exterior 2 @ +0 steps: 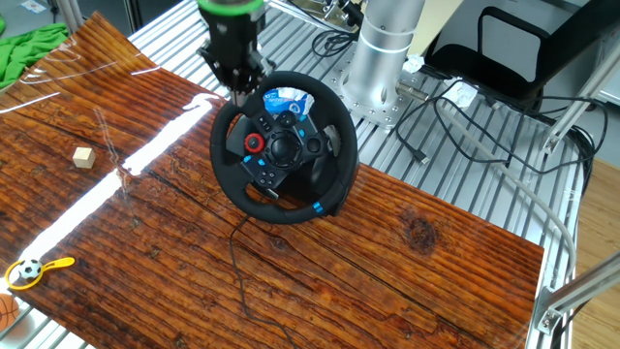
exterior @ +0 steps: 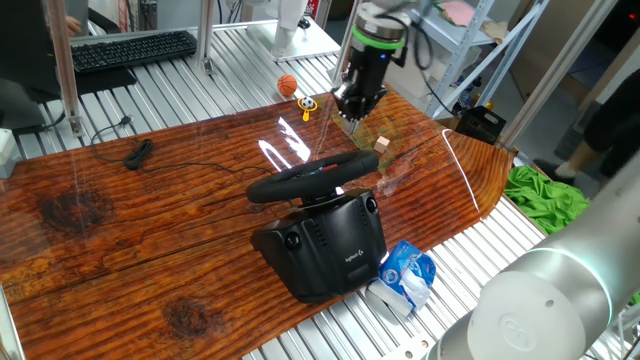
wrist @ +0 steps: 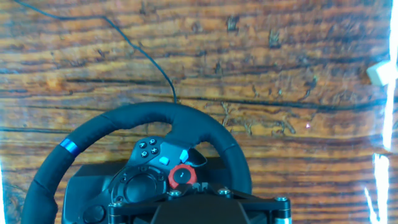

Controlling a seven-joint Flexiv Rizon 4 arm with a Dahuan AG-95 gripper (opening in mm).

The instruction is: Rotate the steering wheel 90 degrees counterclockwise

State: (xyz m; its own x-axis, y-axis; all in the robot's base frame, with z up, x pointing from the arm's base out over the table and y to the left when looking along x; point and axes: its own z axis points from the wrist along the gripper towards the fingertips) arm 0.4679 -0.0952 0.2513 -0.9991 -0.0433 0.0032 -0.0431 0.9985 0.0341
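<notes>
Judging from the blue stripe (exterior 2: 319, 206), which is seen low on the rim toward the near right in the other fixed view, the steering wheel (exterior 2: 283, 145) appears turned well off its upright position, though how much of the quarter turn is done cannot be settled from these pictures alone. The wheel is mounted on its bulky black base (exterior: 325, 243) at the long edge of the wooden table (exterior: 120, 230), with a cable (wrist: 146, 56) trailing across the boards beside it. The gripper (exterior 2: 235, 79) is seen at the rim's far left portion in the other fixed view, seemingly just at or above the padding; contact cannot be confirmed. In one fixed view its fingers are lost against the rim behind them, and in the hand view only a strip of the hand's hardware is shown along the bottom edge, but the jaws are closed. Nothing is visibly carried. A small wooden block (exterior 2: 84, 157) is left well apart on the left
</notes>
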